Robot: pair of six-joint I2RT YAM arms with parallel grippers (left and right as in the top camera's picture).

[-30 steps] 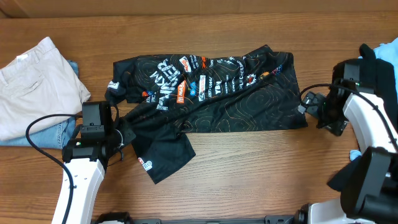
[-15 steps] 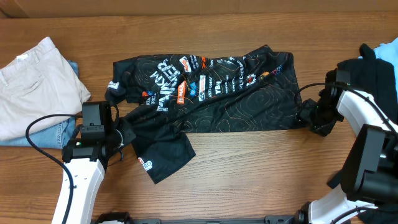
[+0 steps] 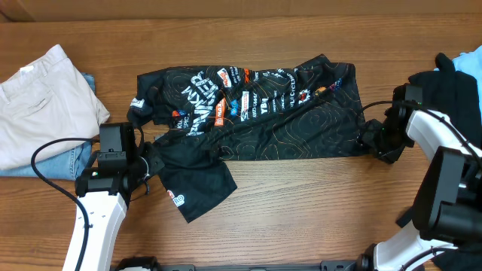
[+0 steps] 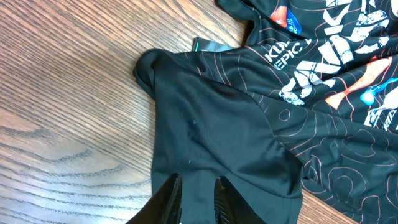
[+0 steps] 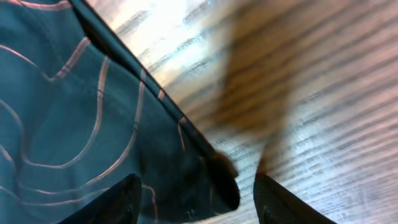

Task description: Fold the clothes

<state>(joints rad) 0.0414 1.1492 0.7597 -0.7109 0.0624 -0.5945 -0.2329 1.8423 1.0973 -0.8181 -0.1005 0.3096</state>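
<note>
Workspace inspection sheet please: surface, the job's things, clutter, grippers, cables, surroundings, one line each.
Surface: wooden table.
Job's things: black jersey spread out, rumpled, one sleeve lying toward the left arm.
Clutter: beige trousers over blue jeans at left; dark garments at right.
Grippers: left gripper narrow over the sleeve, grip unclear; right gripper open, jersey's corner between its fingers.
Cables: black cable loops beside the left arm.
Surroundings: brown panel behind the table.

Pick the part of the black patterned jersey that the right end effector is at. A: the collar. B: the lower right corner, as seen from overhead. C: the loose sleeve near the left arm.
B: overhead, the right end effector sits against the jersey at its lower right corner, and its wrist view shows that hem edge.
</note>
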